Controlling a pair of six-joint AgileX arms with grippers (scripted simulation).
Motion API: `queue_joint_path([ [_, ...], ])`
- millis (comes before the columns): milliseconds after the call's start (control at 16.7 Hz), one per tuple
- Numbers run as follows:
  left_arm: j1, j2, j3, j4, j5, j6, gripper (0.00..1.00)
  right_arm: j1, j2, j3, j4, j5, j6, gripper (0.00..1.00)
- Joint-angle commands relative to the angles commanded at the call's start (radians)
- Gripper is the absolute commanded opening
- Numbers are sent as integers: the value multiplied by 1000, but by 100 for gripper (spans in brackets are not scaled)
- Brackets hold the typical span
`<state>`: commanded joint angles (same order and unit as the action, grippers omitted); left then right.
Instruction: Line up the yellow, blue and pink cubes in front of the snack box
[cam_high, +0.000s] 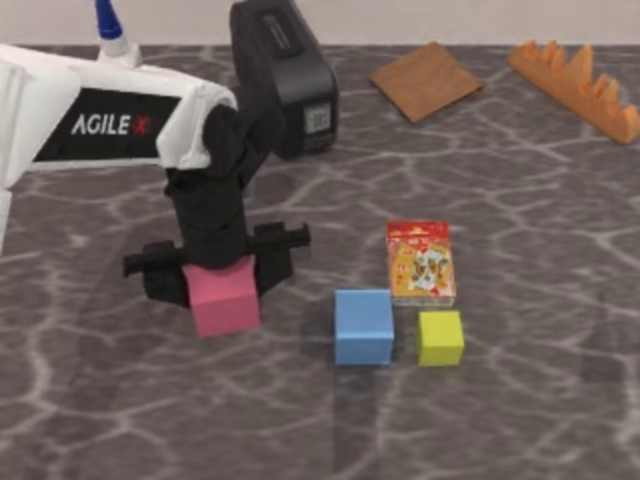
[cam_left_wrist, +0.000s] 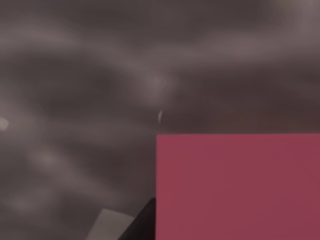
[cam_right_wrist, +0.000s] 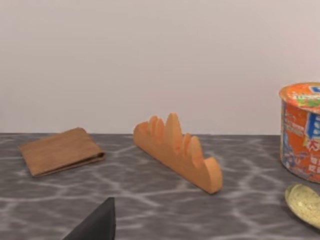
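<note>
My left gripper (cam_high: 218, 272) is shut on the pink cube (cam_high: 226, 300), holding it left of the blue cube (cam_high: 362, 326) with a gap between them. In the left wrist view the pink cube (cam_left_wrist: 237, 187) fills the near corner beside a dark finger (cam_left_wrist: 142, 222). The blue cube and the small lime-yellow cube (cam_high: 440, 337) sit side by side on the table just in front of the snack box (cam_high: 421, 262). The yellow cube is directly before the box and the blue one is off to its left. My right arm is outside the top view; only a dark part of its gripper (cam_right_wrist: 97, 222) shows.
A flat brown square (cam_high: 425, 80) and an orange jagged block (cam_high: 575, 85) lie at the table's back right. The right wrist view also shows a printed cup (cam_right_wrist: 302, 130) and a yellowish rounded object (cam_right_wrist: 305, 200) near that arm.
</note>
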<state>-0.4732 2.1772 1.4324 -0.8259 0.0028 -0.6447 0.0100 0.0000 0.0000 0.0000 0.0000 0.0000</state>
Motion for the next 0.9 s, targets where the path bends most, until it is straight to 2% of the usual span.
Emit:
queue_joint_path([
  [240, 0, 0, 0, 0, 0, 0, 2, 0, 0, 0, 0, 0, 0, 100],
  [900, -1, -19, 12, -26, -2, 4, 0, 0, 0, 0, 0, 0, 0, 100],
])
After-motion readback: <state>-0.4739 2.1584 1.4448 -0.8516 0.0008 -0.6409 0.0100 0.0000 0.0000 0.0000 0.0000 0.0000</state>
